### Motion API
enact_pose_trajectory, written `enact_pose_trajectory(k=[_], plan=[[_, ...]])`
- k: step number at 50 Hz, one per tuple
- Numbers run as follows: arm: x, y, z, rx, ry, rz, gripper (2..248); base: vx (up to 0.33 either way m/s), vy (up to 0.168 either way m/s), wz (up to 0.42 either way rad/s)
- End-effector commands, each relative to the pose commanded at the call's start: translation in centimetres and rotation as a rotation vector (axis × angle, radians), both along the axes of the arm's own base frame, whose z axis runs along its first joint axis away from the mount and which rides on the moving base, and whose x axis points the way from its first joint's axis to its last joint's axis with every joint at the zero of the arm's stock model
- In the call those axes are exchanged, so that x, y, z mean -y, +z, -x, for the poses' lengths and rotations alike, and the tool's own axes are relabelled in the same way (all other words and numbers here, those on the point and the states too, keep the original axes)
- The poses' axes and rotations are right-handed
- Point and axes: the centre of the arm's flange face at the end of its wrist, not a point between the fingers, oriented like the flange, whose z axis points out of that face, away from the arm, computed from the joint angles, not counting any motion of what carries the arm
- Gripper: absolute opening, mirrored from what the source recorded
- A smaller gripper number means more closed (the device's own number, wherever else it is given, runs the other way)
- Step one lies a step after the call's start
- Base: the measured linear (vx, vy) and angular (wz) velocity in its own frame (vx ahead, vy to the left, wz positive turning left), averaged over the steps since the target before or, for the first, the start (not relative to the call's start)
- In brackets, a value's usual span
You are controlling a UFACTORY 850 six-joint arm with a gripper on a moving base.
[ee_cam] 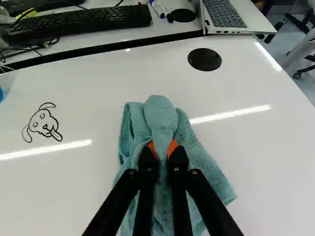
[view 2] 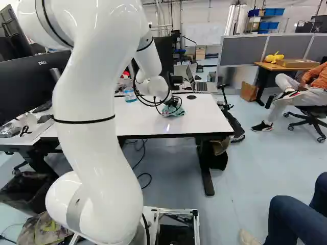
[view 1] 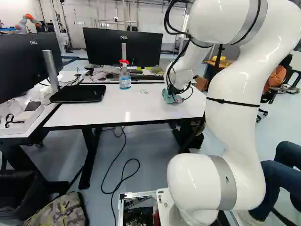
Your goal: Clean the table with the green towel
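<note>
The black two-fingered gripper (ee_cam: pixel 162 147) is closed on a pinched fold of the soft blue-green cloth towel (ee_cam: pixel 160 115), whose loose skirts spread over the glossy white tabletop (ee_cam: pixel 74 191). It should handle light and limp, so the bunched middle is the place to hold. How firmly its underside presses is hard to judge. Towards ten o'clock from the grip lies the black line-drawn dog (ee_cam: pixel 44 123); farther, at one, a round black cap (ee_cam: pixel 204 59).

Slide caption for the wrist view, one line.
Gripper pinching the bunched green towel on the white table, a dog doodle off to one side.
</note>
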Motion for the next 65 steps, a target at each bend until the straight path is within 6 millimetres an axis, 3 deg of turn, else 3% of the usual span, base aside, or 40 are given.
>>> enact_pose_trajectory(k=[15,31,47,65], plan=[[2.1,-0.2,-1.6,0.012,-0.03,0.002,37,0.0,0.0,0.0],[3.0,-0.5,-4.4,0.031,-0.034,0.007,37,0.0,0.0,0.0],[2.8,-0.8,-7.4,0.052,-0.02,0.011,37,0.0,0.0,0.0],[0.8,-1.1,-10.1,0.07,0.018,0.013,37,0.0,0.0,0.0]])
